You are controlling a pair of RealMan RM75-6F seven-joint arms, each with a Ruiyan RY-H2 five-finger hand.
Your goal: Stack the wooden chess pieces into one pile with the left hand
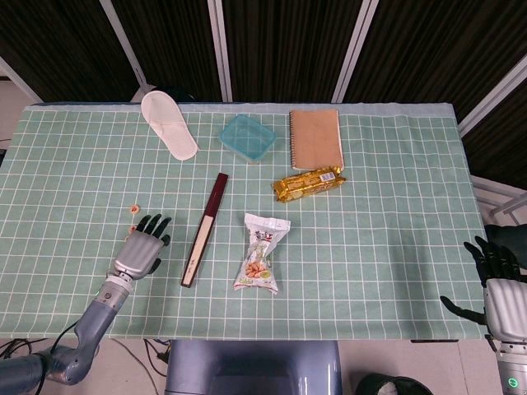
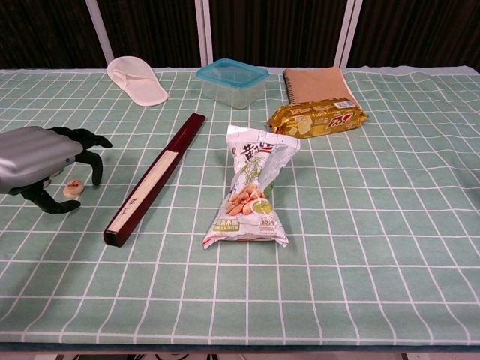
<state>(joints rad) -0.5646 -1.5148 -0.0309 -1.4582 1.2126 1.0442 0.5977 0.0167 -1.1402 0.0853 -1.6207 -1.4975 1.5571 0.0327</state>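
Note:
Three small round wooden chess pieces lie apart on the green checked cloth, unstacked. One piece [image 1: 135, 207] [image 2: 72, 187] is in plain sight. The other [image 1: 132, 225] two sit just beyond my left hand's fingertips and are mostly hidden behind the hand in the chest view. My left hand [image 1: 142, 251] [image 2: 37, 161] hovers over the cloth just nearer than the pieces, fingers arched and apart, holding nothing. My right hand [image 1: 498, 280] hangs off the table's right edge with fingers spread and empty; the chest view does not show it.
A dark red folded fan [image 1: 204, 230] [image 2: 154, 180] lies right of the left hand. A snack bag [image 1: 261, 253], gold biscuit pack [image 1: 309, 184], notebook [image 1: 315, 139], blue-lidded box [image 1: 247, 137] and white slipper [image 1: 169, 124] lie further off.

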